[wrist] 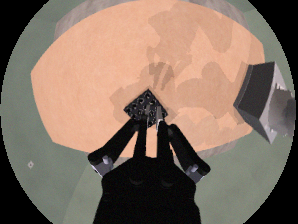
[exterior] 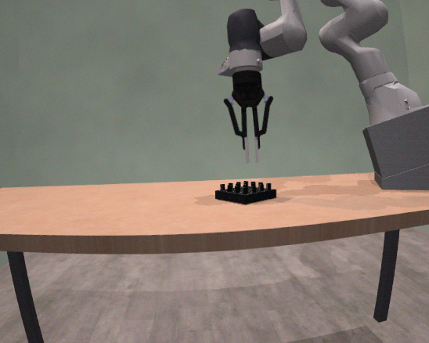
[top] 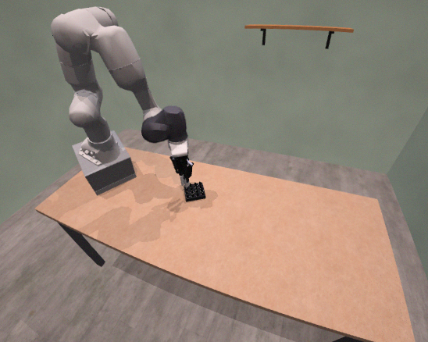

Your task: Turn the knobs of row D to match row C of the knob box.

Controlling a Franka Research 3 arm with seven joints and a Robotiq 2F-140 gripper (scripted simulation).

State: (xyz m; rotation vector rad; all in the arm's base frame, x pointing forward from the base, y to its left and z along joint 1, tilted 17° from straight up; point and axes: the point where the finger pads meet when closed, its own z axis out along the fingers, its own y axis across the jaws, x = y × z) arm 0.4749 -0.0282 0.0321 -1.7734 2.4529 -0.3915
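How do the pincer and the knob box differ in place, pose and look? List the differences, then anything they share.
1. The pincer hangs in the air; the knob box stands on the table.
2. The pincer is tall and upright, pointing down; the knob box is low and flat.
3. The pincer ends in two pale fingers, nearly shut with a narrow gap; the knob box is all black, topped with small knobs.
Shared: both are mostly black.

The knob box [exterior: 245, 194] was black throughout, knobs included. The counter [exterior: 103, 211] was light orange-tan with a wood-grain edge and dark legs. The tool [exterior: 251, 154] was black with pale grey fingertips [exterior: 246, 154]. The arm [top: 83, 58] was light grey, its wrist joint dark grey. The wall was muted green, the floor mottled grey.
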